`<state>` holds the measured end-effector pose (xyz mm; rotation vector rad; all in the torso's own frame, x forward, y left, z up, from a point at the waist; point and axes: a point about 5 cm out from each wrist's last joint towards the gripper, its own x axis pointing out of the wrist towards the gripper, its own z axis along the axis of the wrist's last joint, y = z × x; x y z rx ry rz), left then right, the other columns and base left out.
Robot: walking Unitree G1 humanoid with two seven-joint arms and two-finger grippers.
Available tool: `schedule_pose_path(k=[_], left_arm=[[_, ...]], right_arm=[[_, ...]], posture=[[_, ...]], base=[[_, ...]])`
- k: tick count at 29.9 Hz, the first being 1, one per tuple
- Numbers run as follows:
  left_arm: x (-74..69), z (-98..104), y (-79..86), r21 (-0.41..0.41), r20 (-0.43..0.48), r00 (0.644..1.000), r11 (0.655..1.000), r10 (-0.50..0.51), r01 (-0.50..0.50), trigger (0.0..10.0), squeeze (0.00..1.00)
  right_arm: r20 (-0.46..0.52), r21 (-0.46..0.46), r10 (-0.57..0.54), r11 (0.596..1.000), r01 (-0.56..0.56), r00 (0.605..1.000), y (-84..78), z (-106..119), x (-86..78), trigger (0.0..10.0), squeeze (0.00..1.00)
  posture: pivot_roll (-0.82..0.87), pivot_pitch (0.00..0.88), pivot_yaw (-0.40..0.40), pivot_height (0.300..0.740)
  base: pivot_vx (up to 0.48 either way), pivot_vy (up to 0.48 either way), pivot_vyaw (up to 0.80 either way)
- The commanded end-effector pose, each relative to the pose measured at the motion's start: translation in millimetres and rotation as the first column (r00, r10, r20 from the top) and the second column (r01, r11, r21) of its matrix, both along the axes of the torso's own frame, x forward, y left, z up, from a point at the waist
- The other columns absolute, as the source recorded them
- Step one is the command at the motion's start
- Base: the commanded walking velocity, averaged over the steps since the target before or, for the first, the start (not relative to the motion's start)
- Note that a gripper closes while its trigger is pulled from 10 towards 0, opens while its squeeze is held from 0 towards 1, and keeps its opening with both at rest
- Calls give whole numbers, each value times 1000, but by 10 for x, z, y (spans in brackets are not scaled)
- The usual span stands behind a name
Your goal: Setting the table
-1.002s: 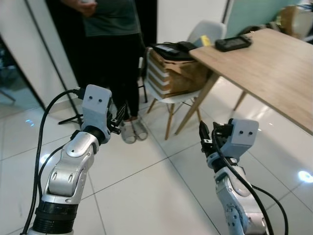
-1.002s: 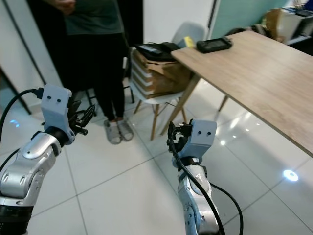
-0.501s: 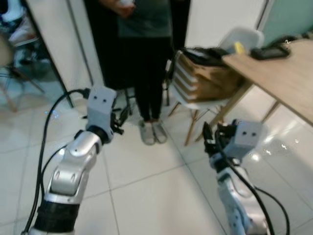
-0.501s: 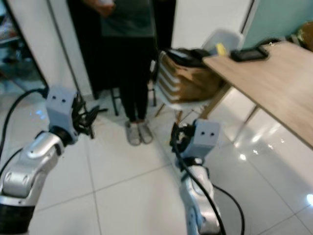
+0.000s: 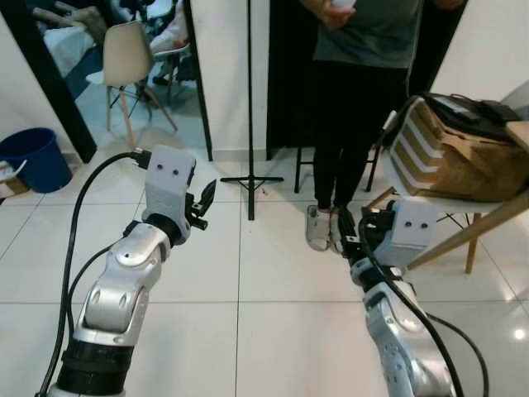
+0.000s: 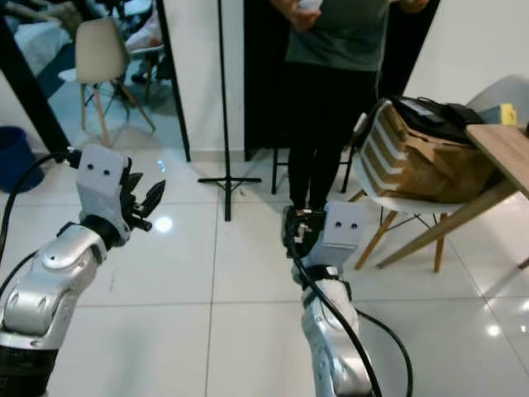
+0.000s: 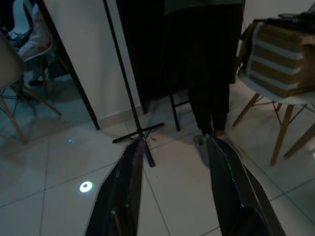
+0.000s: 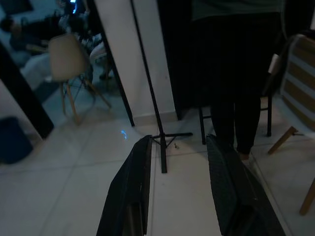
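Left gripper [image 7: 172,191] and right gripper [image 8: 177,189] both spread wide, empty, short of the tripod stand [image 5: 250,124]; no tableware visible, so grip and fragility impossible to judge

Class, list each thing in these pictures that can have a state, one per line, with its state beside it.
left hand: open, empty, raised over the floor
right hand: open, empty, raised over the floor
white chair: upright, loaded with a striped cardboard box
black bag: lying on top of the box
beige chair: upright, unoccupied
tripod stand: standing upright
blue bin: upright
person: standing, facing the robot
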<state>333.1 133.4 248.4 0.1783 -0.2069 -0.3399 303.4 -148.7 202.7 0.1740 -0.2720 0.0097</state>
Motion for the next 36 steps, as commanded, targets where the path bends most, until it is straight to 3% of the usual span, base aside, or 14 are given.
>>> schedule_pose_path(k=[1,4,7,8,13,17,24,36], left_arm=[[-16,-121,-6,28,-51,998,999,-34,36,10000,0],[-67,-227,-145,56,-92,985,987,-144,150,10000,0],[-94,-291,-214,60,-117,975,979,-188,196,10000,0],[-152,-396,-301,65,-157,959,966,-237,250,10000,0],[-202,-499,-382,66,-175,951,960,-256,271,10000,0],[-154,-461,-376,47,-158,961,970,-228,238,10000,0],[-124,-415,-346,19,-129,975,982,-182,186,10000,0],[-141,-440,-460,-33,-117,980,987,-162,159,10000,0]], right_arm=[[-28,1,1,1000,-1,1000,19,-79,-7,10000,0],[-41,-21,-33,999,32,999,-75,-147,-19,10000,0],[-53,-44,-61,997,58,997,-158,-201,-29,10000,0],[-55,-63,-96,994,92,994,-260,-226,-38,10000,0],[-53,-69,-141,988,137,989,-379,-224,-51,10000,0],[-64,-76,-126,990,121,990,-345,-262,-61,10000,0],[-102,-83,-30,996,22,994,-128,-344,-54,10000,0],[-107,-126,19,991,-33,994,-137,-298,3,10000,0]], posture=[[103,135,103,740],[101,134,109,740],[94,133,131,740],[88,135,152,740],[77,135,158,740],[73,136,142,740],[75,144,62,740],[60,150,-10,740]], base=[[0,0,794],[0,0,794],[0,0,794],[0,0,794],[0,0,794],[0,0,641],[0,0,214],[0,0,739]])
